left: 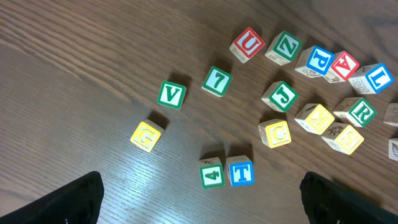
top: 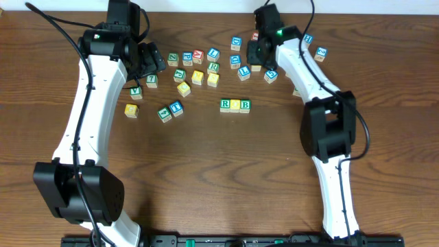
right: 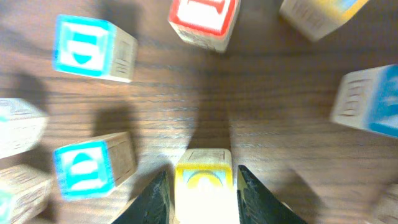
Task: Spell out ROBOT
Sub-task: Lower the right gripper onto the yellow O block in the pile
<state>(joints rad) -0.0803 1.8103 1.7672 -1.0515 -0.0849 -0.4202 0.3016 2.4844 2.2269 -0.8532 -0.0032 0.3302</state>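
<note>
Counter (top: 206,158) of dark wood, strewn with letter cubes. Above the left cluster, left claw (top: 152,60) spread wide, holding nothing. At the far right cluster, right claw (right: 204,182) drawn narrow onto a yellow-faced cube (right: 203,173), fingers flat against two opposite sides. Mid-counter, started row (top: 234,105): R, yellow, B. Nearer the left arm, T cube (left: 240,171) touching a 4 cube (left: 211,174). Probably light, stiff, smooth wood; best pinched square across flat faces, never corners, to avoid twisting loose.
</note>
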